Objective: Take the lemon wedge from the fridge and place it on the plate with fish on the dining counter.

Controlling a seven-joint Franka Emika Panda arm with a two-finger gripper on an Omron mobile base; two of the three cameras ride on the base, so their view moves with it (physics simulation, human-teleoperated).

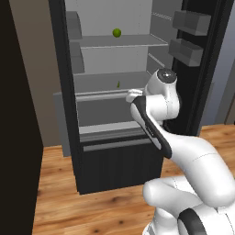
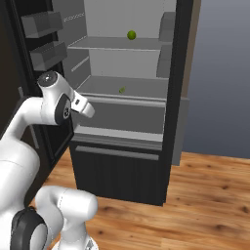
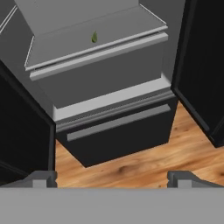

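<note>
The black fridge (image 1: 119, 165) (image 2: 117, 176) (image 3: 118, 135) stands with both doors open, its light grey shelves showing. The lemon wedge (image 1: 118, 84) (image 2: 121, 90) (image 3: 94, 37), a tiny yellow-green sliver, lies on the middle shelf near its front edge. My gripper (image 3: 113, 178) is open with nothing between its fingertips (image 3: 41, 177). It hangs in front of the fridge, short of the shelf and higher than the wedge, looking down at the bottom drawer. My white hand (image 2: 83, 107) is higher than the lower shelf. The plate with fish and the dining counter are out of view.
A round green fruit (image 1: 117, 32) (image 2: 131, 35) sits on the upper shelf. Grey door bins (image 1: 190, 23) (image 2: 44, 24) hang on the open doors either side of my arm. Wooden floor (image 3: 144, 166) lies in front of the drawer.
</note>
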